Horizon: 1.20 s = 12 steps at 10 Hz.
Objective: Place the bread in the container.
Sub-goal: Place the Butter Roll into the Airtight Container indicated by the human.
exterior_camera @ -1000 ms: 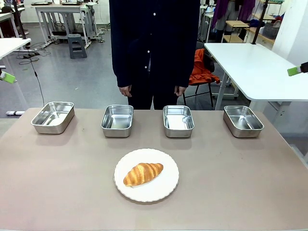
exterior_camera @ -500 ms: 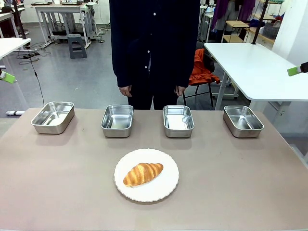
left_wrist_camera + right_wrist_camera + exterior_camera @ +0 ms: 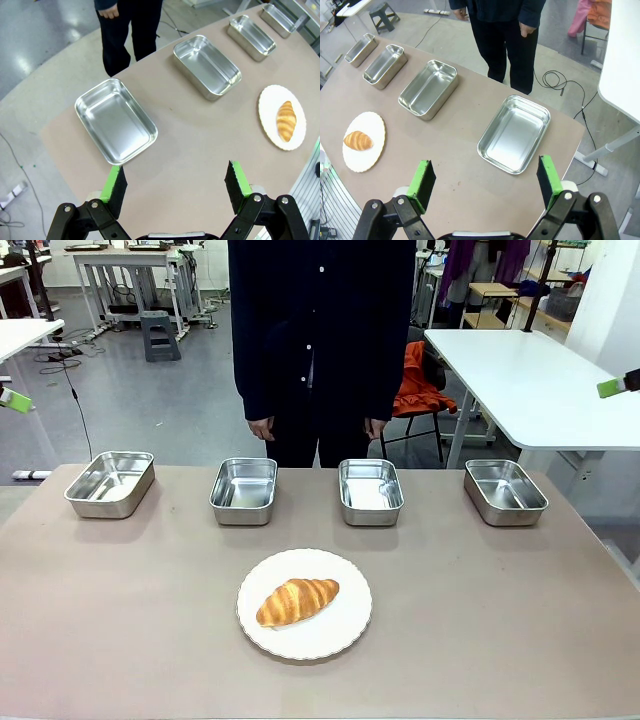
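The bread (image 3: 297, 600), a golden-brown croissant, lies on a round white plate (image 3: 340, 632) at the table's near middle. Behind it several identical empty steel pans stand in a row: far left (image 3: 110, 483), left of middle (image 3: 244, 490), right of middle (image 3: 370, 491), far right (image 3: 505, 491). I cannot tell which one is the container. My left gripper (image 3: 176, 182) hangs open high over the table's left end, off to the side of the nearest pan (image 3: 115, 121). My right gripper (image 3: 485, 179) hangs open high over the right end, off to the side of its nearest pan (image 3: 515, 133). Both hold nothing.
A person in dark clothes stands at the far edge behind the two middle pans, hands (image 3: 262, 428) hanging at the sides. A white table (image 3: 520, 380) and a chair with orange cloth (image 3: 420, 390) stand beyond the far right. Bare brown tabletop surrounds the plate.
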Motion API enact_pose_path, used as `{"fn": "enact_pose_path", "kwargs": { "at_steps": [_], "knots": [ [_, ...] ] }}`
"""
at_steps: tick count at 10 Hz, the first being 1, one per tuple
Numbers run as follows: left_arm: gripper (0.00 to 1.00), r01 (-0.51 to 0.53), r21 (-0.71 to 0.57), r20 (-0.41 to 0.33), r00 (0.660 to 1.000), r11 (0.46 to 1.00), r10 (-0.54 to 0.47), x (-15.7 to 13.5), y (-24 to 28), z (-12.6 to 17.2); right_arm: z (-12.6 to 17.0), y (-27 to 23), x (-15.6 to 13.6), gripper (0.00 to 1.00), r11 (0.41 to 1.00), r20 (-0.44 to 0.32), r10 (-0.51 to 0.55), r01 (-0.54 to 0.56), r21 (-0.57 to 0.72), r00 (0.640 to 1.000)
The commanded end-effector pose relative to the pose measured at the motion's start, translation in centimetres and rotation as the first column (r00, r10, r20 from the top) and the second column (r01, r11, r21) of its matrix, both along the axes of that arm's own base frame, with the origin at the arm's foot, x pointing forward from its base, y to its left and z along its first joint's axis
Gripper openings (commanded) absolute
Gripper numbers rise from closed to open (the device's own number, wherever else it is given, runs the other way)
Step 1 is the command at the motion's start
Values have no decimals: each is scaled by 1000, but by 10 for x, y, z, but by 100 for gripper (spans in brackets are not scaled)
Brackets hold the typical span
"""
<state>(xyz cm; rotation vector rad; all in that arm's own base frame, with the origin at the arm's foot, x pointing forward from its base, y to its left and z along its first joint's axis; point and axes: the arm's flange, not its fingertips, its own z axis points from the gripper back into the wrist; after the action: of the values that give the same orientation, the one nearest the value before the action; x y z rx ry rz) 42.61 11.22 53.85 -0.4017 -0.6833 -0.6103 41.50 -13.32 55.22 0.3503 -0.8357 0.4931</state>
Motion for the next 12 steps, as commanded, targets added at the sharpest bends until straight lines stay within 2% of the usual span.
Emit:
{"fn": "enact_pose_path", "kwargs": {
  "at_steps": [1, 12],
  "knots": [
    [100, -5, -5, 7, 1000, 1000, 5, 0, 0, 2, 0, 0, 1, 100, 1000, 9, 5, -5, 19, 1000],
    [100, -5, -5, 7, 1000, 1000, 5, 0, 0, 2, 0, 0, 1, 100, 1000, 9, 5, -5, 19, 1000]
  ]
}}
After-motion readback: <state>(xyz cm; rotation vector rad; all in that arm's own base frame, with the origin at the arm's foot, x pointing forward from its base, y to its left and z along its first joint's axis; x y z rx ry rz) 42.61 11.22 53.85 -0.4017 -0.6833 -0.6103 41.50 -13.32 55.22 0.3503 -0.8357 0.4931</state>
